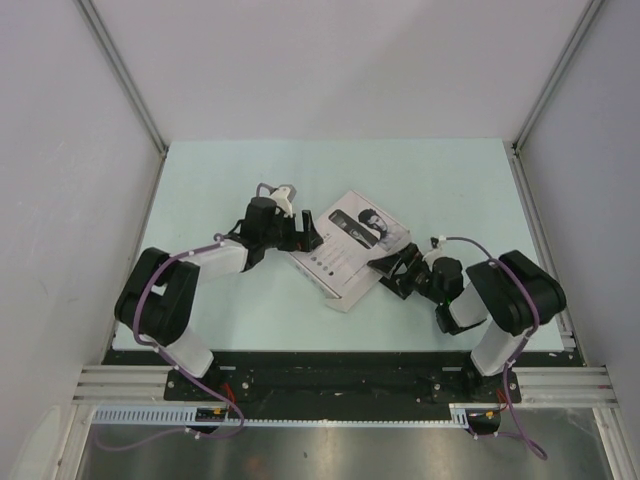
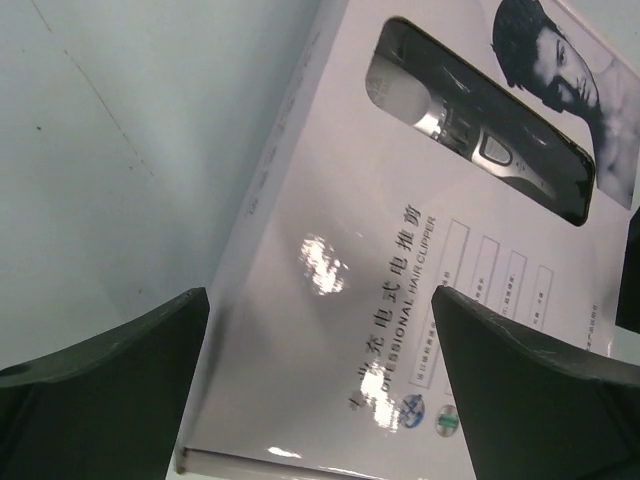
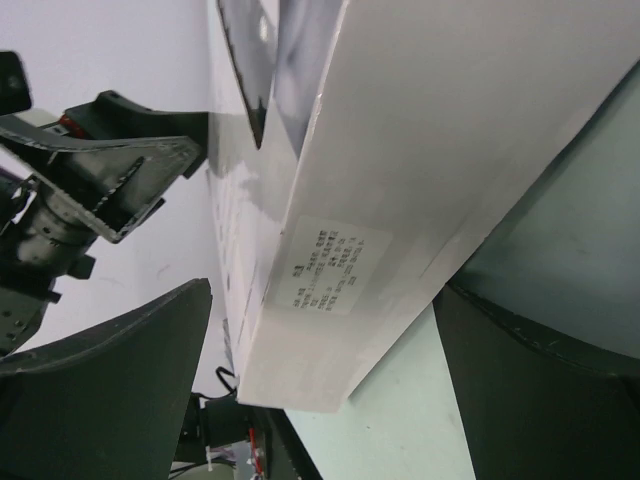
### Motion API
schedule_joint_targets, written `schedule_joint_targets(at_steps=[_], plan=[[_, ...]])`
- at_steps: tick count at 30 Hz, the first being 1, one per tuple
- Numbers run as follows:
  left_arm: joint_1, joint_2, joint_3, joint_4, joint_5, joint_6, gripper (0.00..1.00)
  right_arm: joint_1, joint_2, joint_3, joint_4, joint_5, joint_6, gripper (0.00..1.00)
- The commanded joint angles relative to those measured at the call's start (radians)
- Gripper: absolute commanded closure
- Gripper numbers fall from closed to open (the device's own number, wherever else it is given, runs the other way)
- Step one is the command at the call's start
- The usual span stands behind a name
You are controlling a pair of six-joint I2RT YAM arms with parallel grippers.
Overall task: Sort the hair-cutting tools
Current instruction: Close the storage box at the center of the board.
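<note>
A flat white box (image 1: 345, 255) lies closed at the table's middle, its lid printed with a clipper picture and a man's face. The hair-cutting tools themselves are hidden. My left gripper (image 1: 308, 232) stands open at the box's far-left edge. In the left wrist view the lid (image 2: 400, 250) fills the gap between the gripper's (image 2: 320, 300) spread fingers. My right gripper (image 1: 392, 268) is open at the box's right side. In the right wrist view the box's labelled side wall (image 3: 400, 150) sits between that gripper's (image 3: 328, 290) fingers, with no contact visible.
The pale green tabletop (image 1: 440, 190) is fenced by white walls and metal posts (image 1: 125, 70). A black and silver rail (image 1: 340, 385) runs along the near edge. The left arm's gripper (image 3: 100, 170) shows across the box in the right wrist view.
</note>
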Motion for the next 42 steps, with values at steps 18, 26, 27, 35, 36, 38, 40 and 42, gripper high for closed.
schedule_joint_targets(at_steps=[18,26,27,35,36,38,40,42], plan=[[-0.004,-0.017,0.055,-0.067,0.03,0.085,0.02,0.129,-0.01,0.05,-0.194,0.318,0.069,0.03],[-0.004,-0.012,0.078,-0.099,0.043,0.063,0.05,0.131,-0.01,0.056,-0.194,0.313,0.063,0.13],[-0.004,-0.012,0.079,-0.1,0.042,0.062,0.05,0.131,-0.023,0.059,-0.246,0.322,0.058,0.14],[-0.004,-0.003,0.09,-0.133,0.002,0.058,0.05,0.14,-0.217,0.14,-0.624,0.38,-0.04,0.22],[-0.004,0.0,0.09,-0.133,0.005,0.058,0.04,0.142,-0.232,0.151,-0.65,0.387,-0.052,0.22],[-0.004,0.005,0.093,-0.133,0.008,0.055,0.04,0.142,-0.267,0.155,-0.682,0.396,-0.067,0.23],[-0.004,0.012,0.095,-0.134,0.014,0.055,0.04,0.14,-0.281,0.154,-0.681,0.396,-0.078,0.26],[-0.004,0.015,0.096,-0.134,0.02,0.052,0.04,0.142,-0.301,0.155,-0.663,0.396,-0.081,0.29]])
